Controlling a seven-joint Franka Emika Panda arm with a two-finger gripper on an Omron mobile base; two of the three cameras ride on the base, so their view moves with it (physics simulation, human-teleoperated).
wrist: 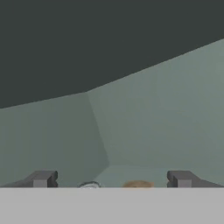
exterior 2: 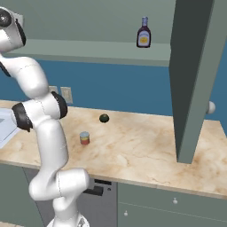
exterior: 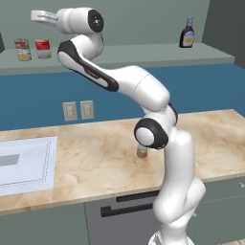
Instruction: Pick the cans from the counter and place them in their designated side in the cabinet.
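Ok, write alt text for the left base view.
The white arm reaches up into the cabinet, its open gripper above two cans on the ledge's left end. A sauce bottle stands at the right; another small can sits on the counter.

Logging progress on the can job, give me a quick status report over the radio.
Gripper open, empty, up in the cabinet above two cans on the ledge. One short can left on the counter. Nothing blocking it.

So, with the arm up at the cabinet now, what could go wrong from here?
1. The open gripper hangs just above the two cans on the ledge; pulling back low might knock one over.
2. The can on the counter sits close to the robot's base, so the folded arm might clip it when reaching down.
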